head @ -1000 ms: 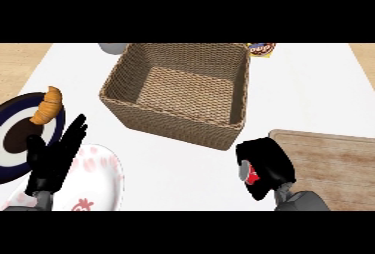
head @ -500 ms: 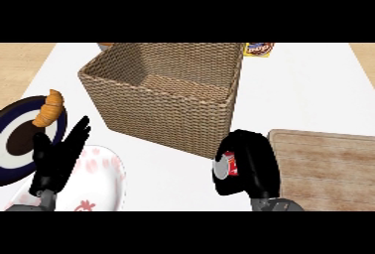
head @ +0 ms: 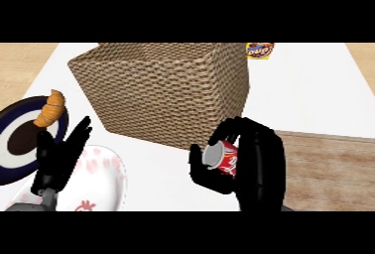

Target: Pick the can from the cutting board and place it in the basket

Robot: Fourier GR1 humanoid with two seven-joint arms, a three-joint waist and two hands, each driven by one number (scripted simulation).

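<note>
From my head view, my right hand (head: 253, 161) is curled around the can (head: 222, 157), fingers over its far side and thumb on the near side, so I am gripping it. The can is red with a pale metal end turned toward me, and it is tilted, lifted just in front of the near corner of the basket (head: 164, 89). It is no longer on the cutting board (head: 326, 166), which lies in front of the basket and to its right.

I judge the can to be light, stiff and smooth-sided, so it could slide in my fingers if I hold it too near an end. The middle of its wall is the best place to hold it, and that is about where my fingers sit now. The basket is woven with tall walls, so I think the can must go up over the rim before I let go.

My left hand (head: 62, 151) rests open, fingers up, in front of the basket and to its left, over a white patterned plate (head: 102, 173). Beside that is a dark plate (head: 18, 134) with a croissant (head: 50, 109). Behind the basket, to its right, a small packet (head: 259, 50) lies on the white counter (head: 307, 94).
</note>
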